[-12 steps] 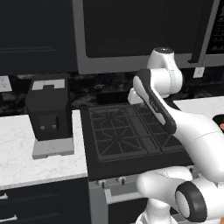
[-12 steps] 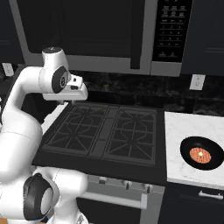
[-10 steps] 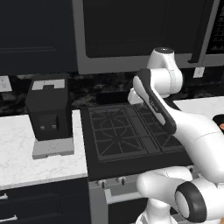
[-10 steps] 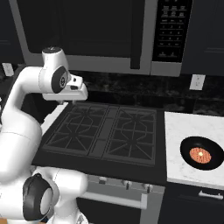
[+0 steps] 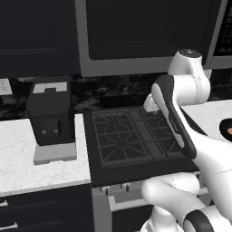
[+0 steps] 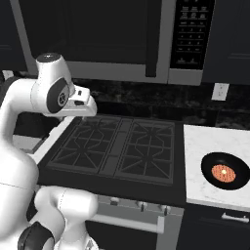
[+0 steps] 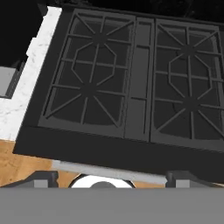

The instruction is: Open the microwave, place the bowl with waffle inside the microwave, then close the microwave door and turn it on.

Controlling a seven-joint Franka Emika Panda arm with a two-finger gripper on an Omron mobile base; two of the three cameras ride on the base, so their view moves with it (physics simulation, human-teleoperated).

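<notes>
The microwave (image 6: 112, 39) hangs above the stove, wide and grey-framed, and its door (image 5: 149, 31) with the dark glass is shut. A vertical bar handle (image 6: 154, 39) runs down the door beside the keypad (image 6: 191, 34). The bowl with waffle (image 6: 225, 171), dark with an orange-brown waffle, sits on the white counter right of the stove; a sliver of it (image 5: 227, 128) shows at the frame's edge. My gripper (image 7: 113, 179) is open with nothing between its fingers, hovering over the stove's front left and looking down at it. The hand (image 6: 80, 102) is far left of the bowl and below the microwave.
A black gas stove (image 6: 117, 146) with grates lies below the hand. A black coffee machine (image 5: 50, 115) stands on the left white counter (image 5: 27, 158). The right counter (image 6: 210, 141) carries the bowl. Dark cabinets flank the microwave.
</notes>
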